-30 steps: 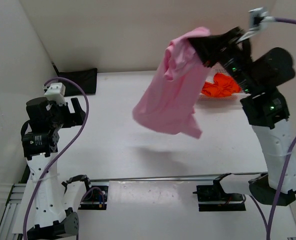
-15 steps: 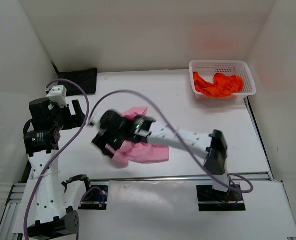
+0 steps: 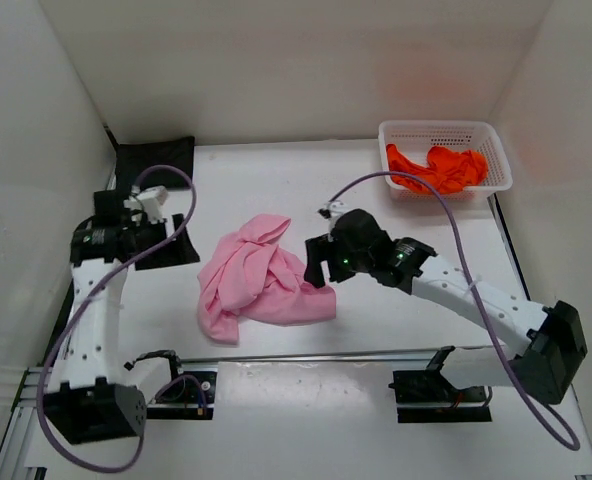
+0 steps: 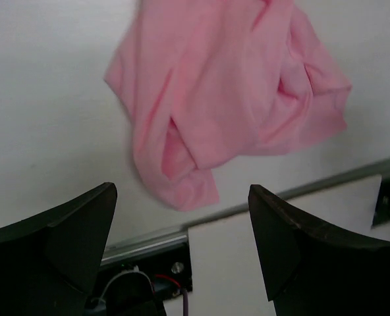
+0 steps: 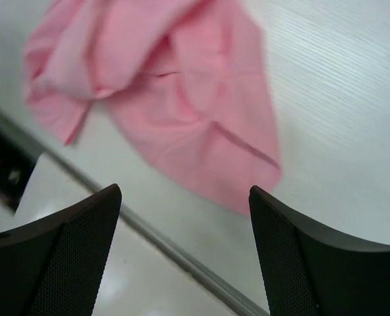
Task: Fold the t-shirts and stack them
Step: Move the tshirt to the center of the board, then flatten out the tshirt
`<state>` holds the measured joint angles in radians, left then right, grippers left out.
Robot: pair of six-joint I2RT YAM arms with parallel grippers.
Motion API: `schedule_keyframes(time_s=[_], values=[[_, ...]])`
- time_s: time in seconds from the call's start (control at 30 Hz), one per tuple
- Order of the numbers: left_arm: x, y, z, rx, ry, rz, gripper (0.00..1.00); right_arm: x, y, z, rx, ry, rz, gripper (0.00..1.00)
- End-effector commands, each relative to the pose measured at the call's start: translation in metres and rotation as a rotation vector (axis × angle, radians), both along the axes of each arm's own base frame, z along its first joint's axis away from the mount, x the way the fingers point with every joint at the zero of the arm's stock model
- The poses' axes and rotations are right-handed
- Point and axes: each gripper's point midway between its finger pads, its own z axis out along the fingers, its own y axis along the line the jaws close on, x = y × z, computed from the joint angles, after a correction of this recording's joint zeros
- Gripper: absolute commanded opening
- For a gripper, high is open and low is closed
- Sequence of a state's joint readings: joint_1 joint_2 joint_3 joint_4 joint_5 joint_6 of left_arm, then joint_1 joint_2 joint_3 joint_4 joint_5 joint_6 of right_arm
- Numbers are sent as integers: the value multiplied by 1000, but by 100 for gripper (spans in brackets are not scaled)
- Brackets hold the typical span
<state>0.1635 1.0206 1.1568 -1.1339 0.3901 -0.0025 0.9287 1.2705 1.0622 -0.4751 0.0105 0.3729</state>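
Pink t-shirt (image 3: pixel 261 280): it lies in a crumpled heap on the worktop (image 3: pixel 446 240), left of centre and close to the near edge. It sits between the two arms, probably so that either can reach it.
Right gripper (image 3: pixel 316 262): it hovers at the heap's right edge with its jaws wide apart and nothing between them. Its wrist view looks down on a loose flap of the cloth.
Left gripper (image 3: pixel 176 248): it is near the left edge, apart from the shirt, with jaws spread and empty. It points at the heap – seemingly ready to take a corner.
Orange-red t-shirt (image 3: pixel 438 168): it is bunched inside the white mesh basket (image 3: pixel 444 128) at the far right corner and is not yet handled.
Black t-shirt (image 3: pixel 156 160): a dark, flat shape at the far left corner, just behind the left gripper but well clear of the right arm. Whether it is folded cannot be told.
Step in hand: judged as spreading the pink shirt flat – no fold shows in it yet.
Risk: the cloth is doubled over itself, so a pinch may catch two layers.
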Motion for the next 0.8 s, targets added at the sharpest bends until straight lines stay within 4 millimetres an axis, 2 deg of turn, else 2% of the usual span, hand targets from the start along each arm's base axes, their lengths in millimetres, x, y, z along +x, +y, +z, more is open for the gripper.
schedule_keyframes(time_s=[0.0, 0.03, 0.07, 0.1, 0.13, 0.17, 0.23, 0.27, 0.33, 0.37, 0.4, 0.43, 0.5, 0.53, 0.57, 0.63, 0.67, 0.73, 0.77], values=[[-18, -45, -22, -73, 161, -187, 91, 20, -26, -37, 10, 131, -273, 82], [-14, -45, -29, -24, 168, -202, 91, 25, -33, -49, -25, 133, -305, 82], [-7, -58, -34, 8, 179, -263, 91, 33, -40, -64, -80, 130, -334, 82], [-4, -60, -41, 44, 193, -278, 91, 32, -42, -74, -121, 139, -318, 82], [5, -53, -47, 135, 190, -264, 93, 37, -42, -78, -137, 143, -320, 82], [12, -62, -58, 183, 202, -304, 93, 41, -40, -91, -167, 175, -324, 82], [20, -65, -69, 262, 207, -319, 97, 37, -37, -115, -201, 246, -304, 82], [19, -75, -79, 291, 221, -362, 98, 35, -36, -122, -210, 271, -307, 82], [21, -80, -96, 339, 218, -384, 98, 35, -31, -136, -214, 302, -304, 82], [19, -82, -104, 357, 228, -399, 98, 34, -31, -140, -221, 316, -314, 82], [10, -84, -121, 387, 264, -428, 98, 30, -30, -147, -232, 322, -306, 82], [12, -85, -129, 400, 255, -431, 96, 30, -29, -153, -236, 337, -320, 82], [8, -76, -150, 460, 290, -422, 92, 27, -32, -159, -245, 358, -337, 79], [7, -76, -155, 462, 297, -424, 84, 28, -30, -163, -246, 359, -337, 73], [10, -77, -157, 461, 293, -423, 80, 29, -29, -165, -246, 359, -337, 60], [5, -79, -162, 443, 317, -438, 72, 27, -23, -163, -218, 373, -316, 48], [4, -82, -162, 430, 319, -444, 61, 27, -20, -162, -204, 375, -308, 23], [4, -85, -164, 414, 322, -452, 42, 31, -19, -155, -189, 357, -324, 3], [4, -85, -164, 414, 322, -452, 30, 35, -22, -151, -176, 352, -337, 0]])
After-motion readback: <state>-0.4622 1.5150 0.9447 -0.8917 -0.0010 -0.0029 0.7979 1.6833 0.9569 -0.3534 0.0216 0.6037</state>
